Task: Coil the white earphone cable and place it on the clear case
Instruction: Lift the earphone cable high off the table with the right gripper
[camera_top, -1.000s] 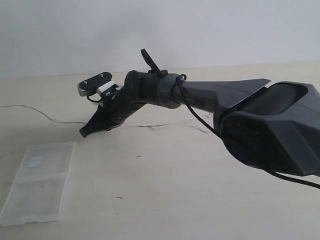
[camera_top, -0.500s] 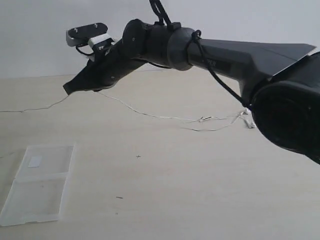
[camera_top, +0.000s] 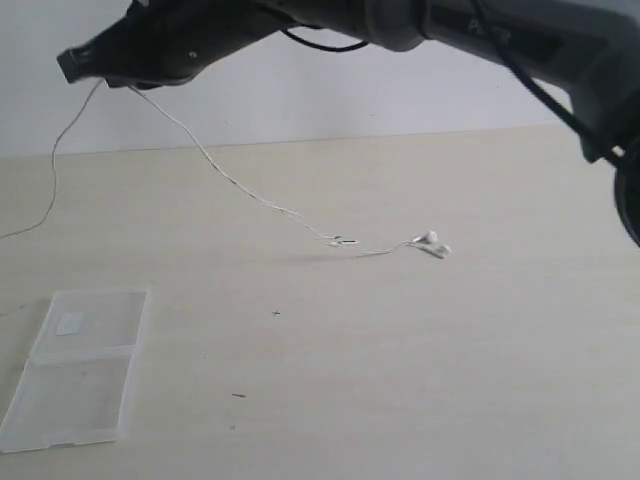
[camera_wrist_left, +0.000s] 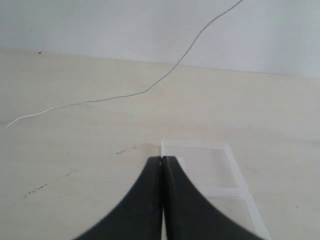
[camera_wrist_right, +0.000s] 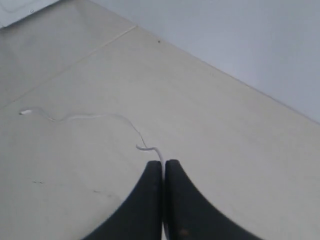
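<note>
Both claws are closed, the left claw (camera_wrist_left: 162, 159) empty, the right claw (camera_wrist_right: 163, 161) pinching the white earphone cable (camera_top: 235, 183) aloft; best gather loops slowly toward the clear case (camera_top: 75, 400).

Not much to read here tbh. The right arm (camera_top: 500, 30) has some pale lettering on its dark shell. It maybe starts with a P, but the rest is too blurry. The white sticker (camera_top: 69, 323) on the clear case (camera_top: 70, 395) is too small to read.
</note>
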